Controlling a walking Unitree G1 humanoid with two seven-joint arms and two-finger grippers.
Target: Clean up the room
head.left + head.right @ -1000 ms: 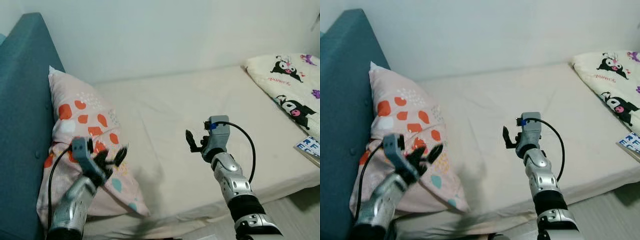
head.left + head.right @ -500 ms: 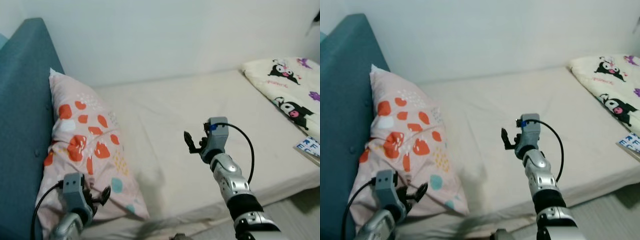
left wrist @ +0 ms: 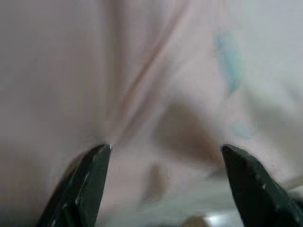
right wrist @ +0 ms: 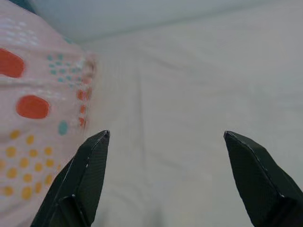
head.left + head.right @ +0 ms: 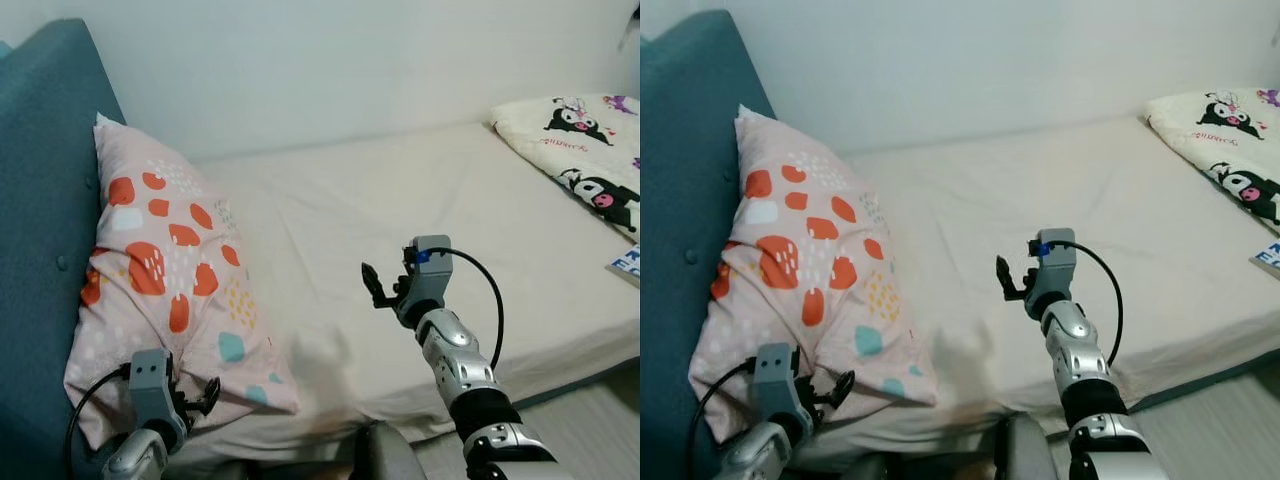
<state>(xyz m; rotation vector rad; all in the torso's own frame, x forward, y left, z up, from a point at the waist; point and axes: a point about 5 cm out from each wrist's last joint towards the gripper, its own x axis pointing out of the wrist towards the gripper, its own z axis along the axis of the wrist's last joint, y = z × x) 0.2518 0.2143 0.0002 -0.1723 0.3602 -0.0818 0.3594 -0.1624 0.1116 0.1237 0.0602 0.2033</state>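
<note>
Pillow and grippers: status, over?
Left gripper open, low at pillow corner. Right gripper open, above the bed. Pillow leans on headboard, unheld.

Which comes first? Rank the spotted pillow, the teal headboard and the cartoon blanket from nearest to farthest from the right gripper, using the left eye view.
From the right gripper, raised over the middle of the bed:
1. Spotted pillow, to its left, leaning on the headboard.
2. Cartoon blanket, far right of the bed.
3. Teal headboard, far left, behind the pillow.
</note>
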